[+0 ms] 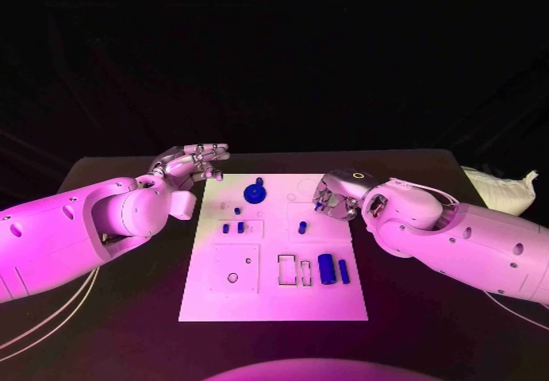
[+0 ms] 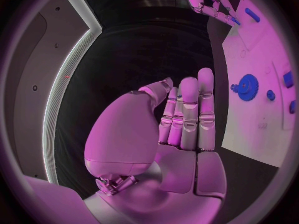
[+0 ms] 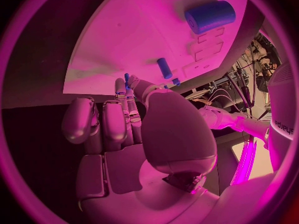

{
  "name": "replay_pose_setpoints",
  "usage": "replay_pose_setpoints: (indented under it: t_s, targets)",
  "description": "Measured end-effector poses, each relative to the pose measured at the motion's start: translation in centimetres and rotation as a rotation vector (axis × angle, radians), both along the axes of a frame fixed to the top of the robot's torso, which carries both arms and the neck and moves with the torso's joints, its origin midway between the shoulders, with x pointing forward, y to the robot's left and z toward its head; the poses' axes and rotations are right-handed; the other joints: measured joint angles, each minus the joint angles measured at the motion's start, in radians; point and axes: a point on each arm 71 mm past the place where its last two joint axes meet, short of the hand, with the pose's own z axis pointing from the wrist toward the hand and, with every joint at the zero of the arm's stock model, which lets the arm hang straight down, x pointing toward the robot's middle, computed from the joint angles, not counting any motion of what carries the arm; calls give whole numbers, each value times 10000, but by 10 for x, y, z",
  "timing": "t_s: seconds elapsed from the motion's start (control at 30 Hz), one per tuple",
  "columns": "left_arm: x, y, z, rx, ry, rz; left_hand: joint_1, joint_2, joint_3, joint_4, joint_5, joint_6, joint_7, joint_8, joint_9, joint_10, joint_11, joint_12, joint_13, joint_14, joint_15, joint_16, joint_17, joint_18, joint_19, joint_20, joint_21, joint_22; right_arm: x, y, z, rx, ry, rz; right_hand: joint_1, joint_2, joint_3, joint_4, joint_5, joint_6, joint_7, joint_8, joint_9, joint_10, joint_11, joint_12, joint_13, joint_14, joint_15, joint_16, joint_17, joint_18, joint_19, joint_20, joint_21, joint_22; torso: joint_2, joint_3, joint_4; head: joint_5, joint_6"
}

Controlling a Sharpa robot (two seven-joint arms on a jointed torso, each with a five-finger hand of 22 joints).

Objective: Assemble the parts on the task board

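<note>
The right hand [image 1: 335, 200] pinches a small blue peg [image 3: 127, 79] well above the white board [image 1: 274, 302], so it should go down slowly and straight; the left hand [image 1: 194, 163] waits spread beside the board.

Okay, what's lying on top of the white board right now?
On the task board: a blue gear, a thick cylinder, a thin rod and small pegs. The right hand covers its far right corner.

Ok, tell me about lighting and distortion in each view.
Head view: magenta light washes the task board and both arms, background black. Left wrist view: fisheye bends the board edge beside the left hand. Right wrist view: same curving, right hand looms large, big blue cylinder slightly soft.
</note>
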Motion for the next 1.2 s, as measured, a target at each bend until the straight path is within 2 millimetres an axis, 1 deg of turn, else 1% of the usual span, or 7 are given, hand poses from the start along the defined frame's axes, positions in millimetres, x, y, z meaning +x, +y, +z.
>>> replay_pose_setpoints:
  t_s: [0.13,0.27,0.43,0.57,0.77,1.0,1.2]
  targets:
    - [0,0,0,3,2,1,0,0,0,0,0,0,0,0,0,0,0,0,0,1,0,0,0,0,0,0,0,0,-8,9,7,305,-34,252,0,0,0,0,0,0,0,-1,-9,0,0,0,-11,0,0,0,-1,0,0,0,0,0,0,-3,6,14,7]
    - [0,0,0,-1,5,-12,0,0,0,0,0,0,0,0,0,0,0,0,0,3,3,0,1,0,0,0,0,0,-20,26,14,694,-70,740,0,0,-27,-27,0,33,34,-9,-14,0,1,0,-11,0,0,0,-1,0,0,0,0,-1,0,-5,14,91,11]
    - [0,-2,0,-15,10,-55,0,0,0,0,0,0,0,0,0,-1,0,0,-1,-22,-22,0,-8,0,0,0,1,0,-37,52,20,1140,-31,1451,1,-1,-27,-27,0,33,35,-20,-13,0,1,-37,-20,0,0,0,-2,0,0,0,0,-2,-3,-20,26,244,9]
    - [0,-5,0,-38,15,-116,0,0,0,0,0,0,0,0,1,-35,33,0,-1,-22,-23,0,-18,0,0,0,1,-10,-49,71,20,1424,45,1954,1,-1,-27,-27,0,33,35,-21,-5,0,1,-37,-20,0,0,0,-3,0,0,1,0,-10,-6,-28,29,467,-32]
    - [-1,-12,0,-88,20,-245,0,0,0,0,0,0,0,0,1,-35,33,0,-1,-22,-23,0,-17,-1,0,0,1,-10,-61,93,11,1608,216,2499,1,-1,-20,-34,0,31,36,-22,-6,0,1,-37,-29,0,1,-1,-3,1,0,1,0,-27,-3,-39,37,797,-88]
    - [-2,-18,1,-144,28,-391,0,0,1,0,0,0,0,0,1,-35,33,0,-1,-22,-22,0,-17,0,0,0,1,-10,-67,109,-7,1493,405,2847,3,0,-24,-85,0,30,37,-41,-8,0,1,-77,-29,0,0,-1,-4,0,-1,1,0,-29,7,-40,29,994,-160]
    - [-4,-24,1,-191,28,-525,0,0,1,0,0,0,0,0,1,-35,33,0,-1,-21,-22,0,-16,0,0,0,2,-9,-70,117,-21,1313,526,3029,46,42,2,-112,0,27,39,-59,-13,-1,2,-77,-37,-1,1,-1,-5,0,-1,1,0,-40,15,-35,26,1110,-212]
